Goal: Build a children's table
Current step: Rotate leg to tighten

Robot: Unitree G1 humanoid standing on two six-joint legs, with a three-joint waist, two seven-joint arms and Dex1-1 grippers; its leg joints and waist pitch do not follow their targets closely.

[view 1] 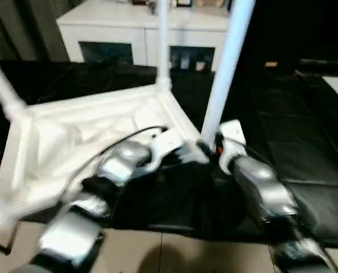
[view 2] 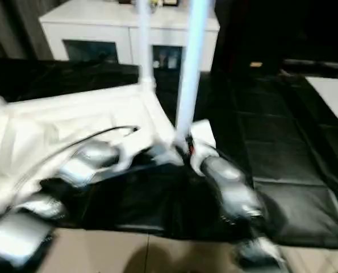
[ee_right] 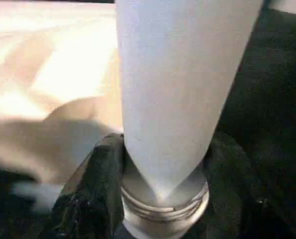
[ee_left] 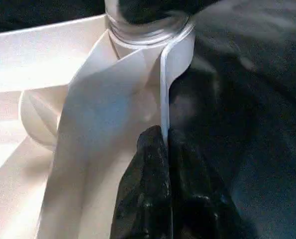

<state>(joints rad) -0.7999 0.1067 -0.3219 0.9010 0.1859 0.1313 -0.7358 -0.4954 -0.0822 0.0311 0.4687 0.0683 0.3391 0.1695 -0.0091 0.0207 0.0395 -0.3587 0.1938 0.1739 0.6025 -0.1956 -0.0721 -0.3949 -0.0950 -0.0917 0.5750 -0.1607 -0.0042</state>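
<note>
A: On the black mat [view 1: 305, 153], centre of head views – white plastic rectangular tabletop [view 1: 83, 131], upside down, ribbed underside up. Near-right corner is where both arms meet.

B: Legs?

A: Long tapered white tube leg [view 1: 225, 62] stands at that near-right corner, tilted a bit, top running out of shot. Another white leg [view 1: 163, 40] upright in the far-right corner socket. Third one [view 1: 1, 85] at far-left corner, leaning out to the left.

B: R arm pose?

A: Silver right forearm [view 1: 262, 190] comes up from bottom right, angled in toward the corner. Right gripper [ee_right: 160, 164] – black fingers [ee_right: 95, 184] either side of the near leg's lower end, clamped round it just above the threaded ring at the base.

B: L arm?

A: Silver left forearm [view 1: 115, 165] reaches from bottom left across the tabletop's near edge, wrist bent toward same corner, black cable looping over it. Left gripper [ee_left: 166, 149] – fingers together, pinching the thin white rim of the tabletop just beside the round corner socket [ee_left: 148, 30].

B: Background?

A: White cabinet w/ dark glass doors [view 1: 134, 34] behind the table, far side. Tan floor [view 1: 174, 253] at near edge.
</note>
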